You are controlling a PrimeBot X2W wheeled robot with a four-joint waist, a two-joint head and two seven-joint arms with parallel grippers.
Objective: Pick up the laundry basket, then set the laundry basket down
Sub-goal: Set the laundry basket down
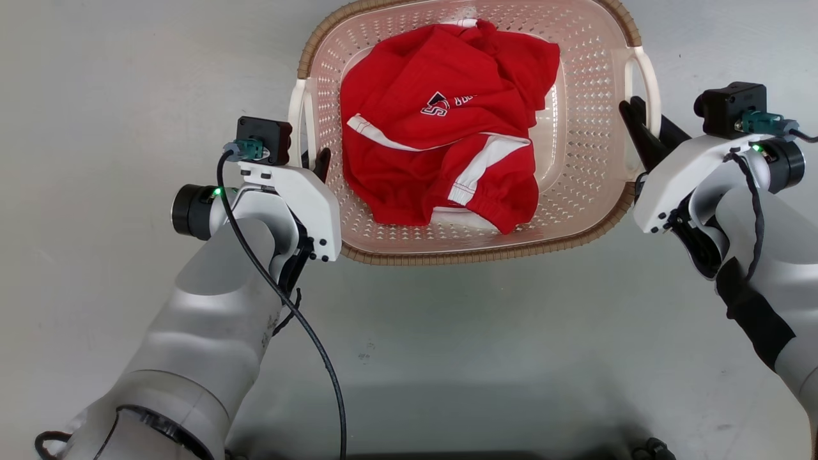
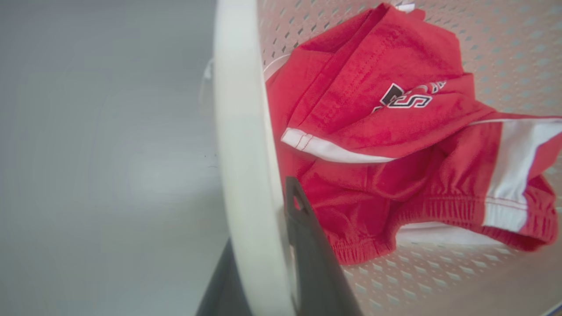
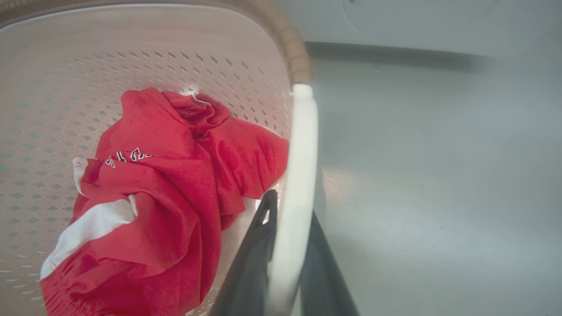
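Grey tabletop. The laundry basket [image 1: 575, 160] sits centred ahead of the robot, between the two arms, short sides to left and right. A crumpled red garment [image 1: 441, 147] with white stripes lies loose in the bottom, near the middle.

Left pincer [image 1: 314, 161]: narrowed down onto the left handle [image 1: 296, 115]. In the left wrist view the white bar runs straight up between the two dark fingers [image 2: 307, 245], one inside the basket next to the cloth and one outside over the table. There is no visible slack on either side.

Right pincer [image 1: 642, 124]: the same on the right handle [image 1: 648, 83]. In the right wrist view its fingers [image 3: 254, 254] press against both faces of the bar, just below where the brown rim [image 1: 473, 255] ends.

Reading: a grip on opposite handles lets both arms share the load, so the basket should come up level and not tip. Straddling the bars, with one finger in and one out, stops the basket sliding sideways off the fingers. The garment is clear of both inner fingers, so it should not snag.

I cannot tell whether the basket is already off the table. A faint shadow lies under the near rim, but that settles nothing.

Watch: if the arms rise unevenly, the basket would tilt and the cloth would shift.
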